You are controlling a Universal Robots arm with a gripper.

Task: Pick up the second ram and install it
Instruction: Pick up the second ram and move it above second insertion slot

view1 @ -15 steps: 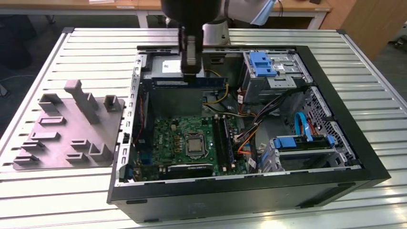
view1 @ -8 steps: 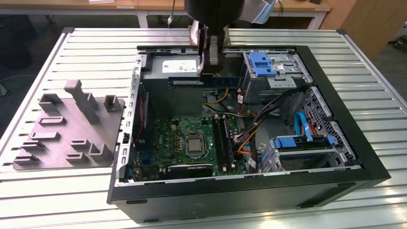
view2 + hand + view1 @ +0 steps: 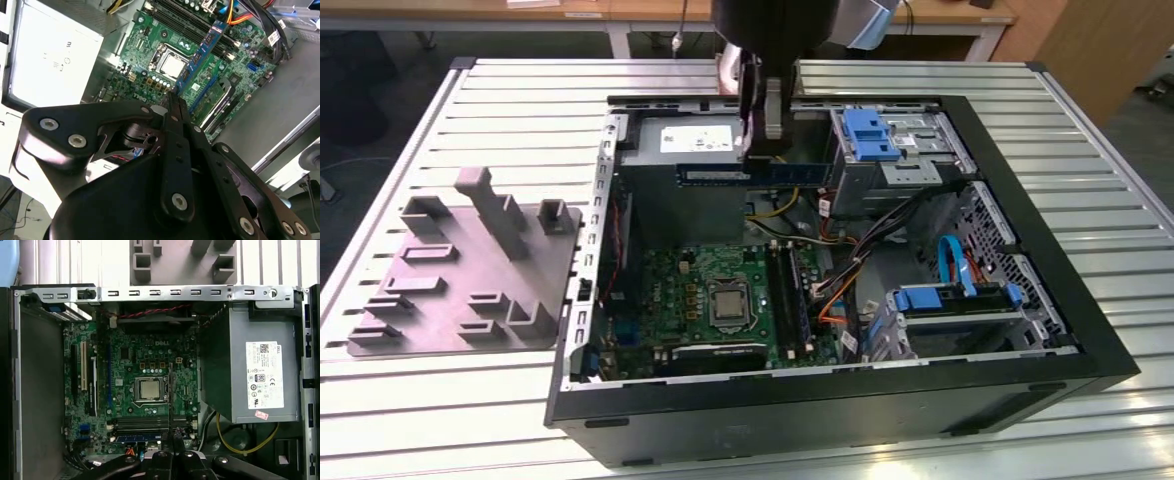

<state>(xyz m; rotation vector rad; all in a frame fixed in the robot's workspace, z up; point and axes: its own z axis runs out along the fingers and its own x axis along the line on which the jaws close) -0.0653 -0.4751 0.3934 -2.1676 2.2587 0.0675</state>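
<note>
The ram [image 3: 720,173] is a long blue-green stick held level above the open computer case [image 3: 1041,350], over the power supply end. My gripper [image 3: 761,150] is shut on it near its middle. In the second wrist view the ram [image 3: 200,55] runs out from my gripper [image 3: 172,99] toward the motherboard [image 3: 150,45]. In the first wrist view the ram [image 3: 170,400] shows edge-on as a thin line ahead of my gripper [image 3: 172,439], above the memory slots [image 3: 150,422] beside the processor [image 3: 149,389]. The slots [image 3: 787,290] lie well below the stick.
The grey power supply [image 3: 694,140] fills the case's far corner. Blue drive brackets [image 3: 870,135] and a drive cage [image 3: 954,300] with orange and blue cables sit at the exterior view's right. A grey moulded fixture tray [image 3: 467,270] lies on the slatted table [image 3: 400,400] beside the case.
</note>
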